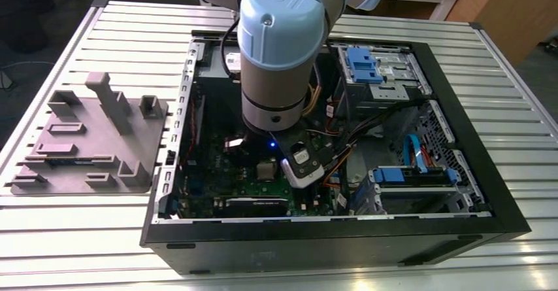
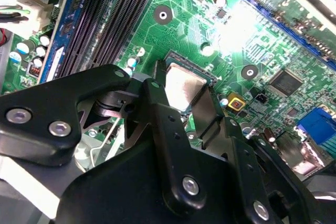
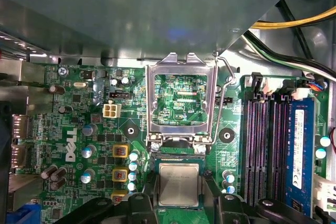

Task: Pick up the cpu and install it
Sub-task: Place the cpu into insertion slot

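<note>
Holding one cpu by two opposite edges, our gripper is narrowly closed on it. The chip sits at the open socket, beside the raised frame. We judge it best held level, square and unforced.

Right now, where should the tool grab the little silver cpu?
By two opposite edges, from straight above. The cpu lies flat, metal top up, at the green board, so only its thin edges can be pinched. The open socket frame sits beside one edge; use the two clear of it.
</note>
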